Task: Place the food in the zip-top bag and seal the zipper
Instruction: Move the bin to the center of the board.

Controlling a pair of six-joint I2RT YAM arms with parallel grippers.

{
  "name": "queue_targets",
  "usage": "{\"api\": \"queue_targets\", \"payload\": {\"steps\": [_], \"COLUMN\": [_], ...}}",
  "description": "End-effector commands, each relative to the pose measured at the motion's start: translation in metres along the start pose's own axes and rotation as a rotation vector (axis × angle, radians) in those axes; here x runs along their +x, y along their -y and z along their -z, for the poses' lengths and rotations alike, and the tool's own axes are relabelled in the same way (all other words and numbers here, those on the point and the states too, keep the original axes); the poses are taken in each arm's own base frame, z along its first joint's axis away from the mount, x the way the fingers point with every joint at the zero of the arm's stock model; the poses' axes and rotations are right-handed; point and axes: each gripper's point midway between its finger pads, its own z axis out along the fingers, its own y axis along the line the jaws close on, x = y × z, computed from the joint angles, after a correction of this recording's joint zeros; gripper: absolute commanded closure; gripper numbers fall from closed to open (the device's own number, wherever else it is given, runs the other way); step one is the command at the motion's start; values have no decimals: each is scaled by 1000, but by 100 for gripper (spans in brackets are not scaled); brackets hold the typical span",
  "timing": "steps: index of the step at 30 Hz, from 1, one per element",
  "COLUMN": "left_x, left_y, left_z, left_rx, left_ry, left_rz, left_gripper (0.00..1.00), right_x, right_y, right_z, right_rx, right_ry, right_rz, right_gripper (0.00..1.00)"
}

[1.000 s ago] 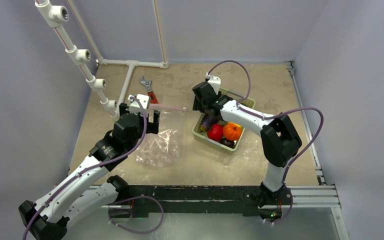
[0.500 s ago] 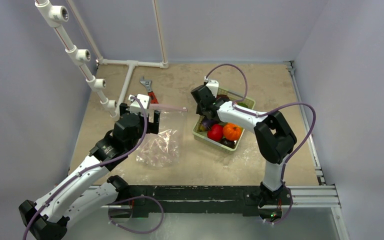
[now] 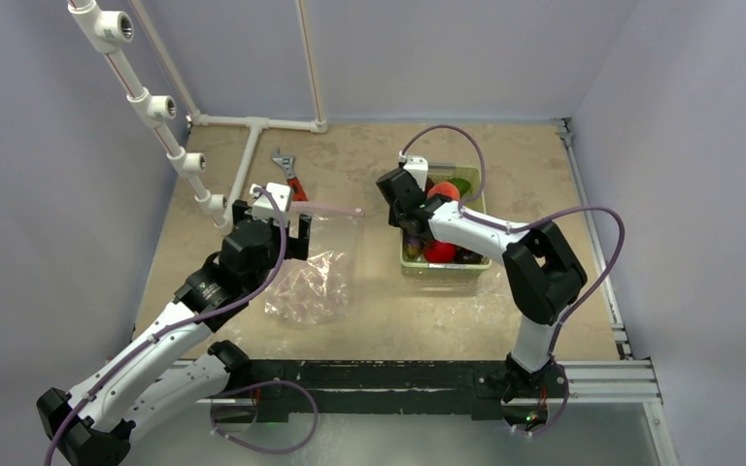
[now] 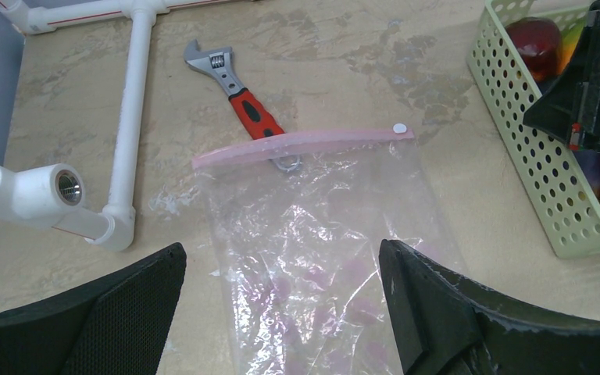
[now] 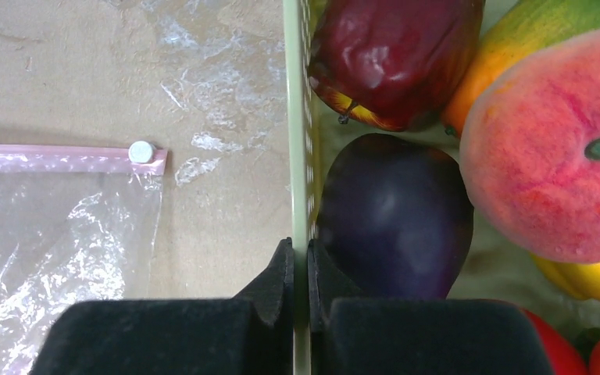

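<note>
White plastic pipe frame lies at the far left of the tan table. Left gripper hovers with jaws spread wide, holding nothing, over the clear crinkly plastic zip-top bag, which lies flat. Its thin pale pink zipper runs along the far edge, overlapping the handle end of the red-handled steel wrench. Right gripper is clamped tight on the bag-side wall of the pale green perforated basket. The food, dark purple eggplant, dark red fruit, pink peach-like piece and others, sits inside the basket.

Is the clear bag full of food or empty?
Empty. The zip-top bag lies flat, with nothing inside; the food sits in the green basket.
</note>
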Motion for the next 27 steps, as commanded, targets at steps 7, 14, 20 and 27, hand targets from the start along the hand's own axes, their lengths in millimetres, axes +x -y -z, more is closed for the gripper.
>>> {"api": "queue_targets", "payload": {"steps": [7, 14, 20, 27], "left_x": [-20, -19, -16, -14], "left_y": [0, -2, 0, -2], "left_z": [3, 4, 2, 0], "left_rx": [-5, -12, -9, -20], "left_ry": [51, 48, 35, 27], "left_rz": [42, 39, 33, 30], "left_gripper": [8, 8, 8, 8], "right_x": [-16, 7, 7, -24], "right_y": [9, 13, 11, 5], "right_z": [28, 38, 45, 65], "right_rx": [-38, -50, -67, -83], "right_ry": [64, 24, 31, 85], "right_rz": [28, 55, 41, 4], "right_gripper": [100, 100, 91, 58]}}
